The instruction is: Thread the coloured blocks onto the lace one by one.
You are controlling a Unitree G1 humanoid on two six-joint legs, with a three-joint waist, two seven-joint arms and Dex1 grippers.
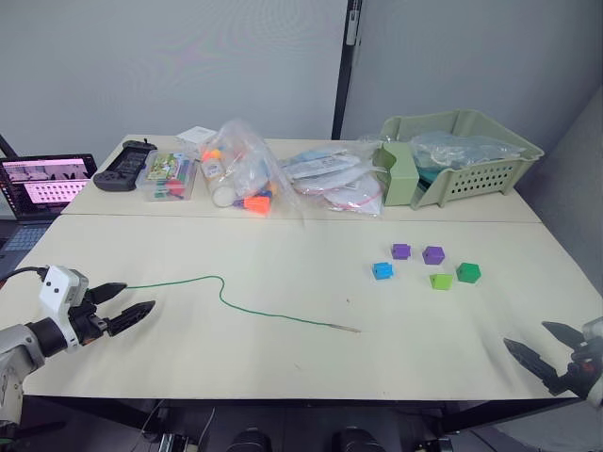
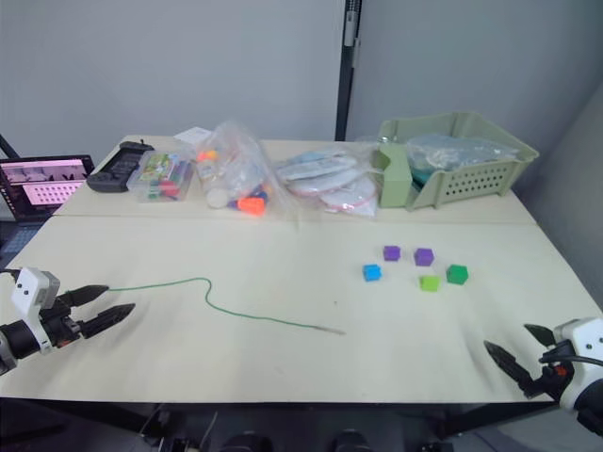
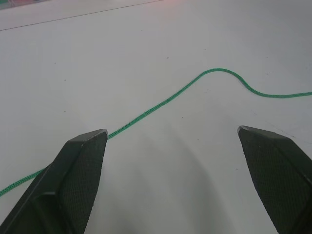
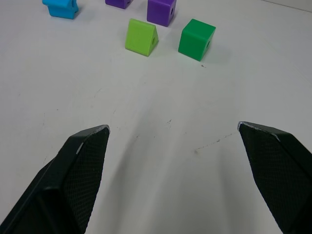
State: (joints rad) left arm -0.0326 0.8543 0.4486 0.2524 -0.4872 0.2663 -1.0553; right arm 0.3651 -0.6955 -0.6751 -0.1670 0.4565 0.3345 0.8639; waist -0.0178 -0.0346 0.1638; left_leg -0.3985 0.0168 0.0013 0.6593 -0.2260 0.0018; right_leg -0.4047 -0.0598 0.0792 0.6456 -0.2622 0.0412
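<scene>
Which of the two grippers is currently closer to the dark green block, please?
Right. The right gripper hovers open well short of the dark green block; the left gripper is across the table at the lace.

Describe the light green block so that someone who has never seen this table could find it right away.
Start at the pale green basket at the table's far right corner and come toward the near edge to the cluster of five small blocks. The light green block lies in the nearer row, just left of the dark green block. It is the only yellowish-green one, and it looks wedge-shaped rather than cubic.
</scene>
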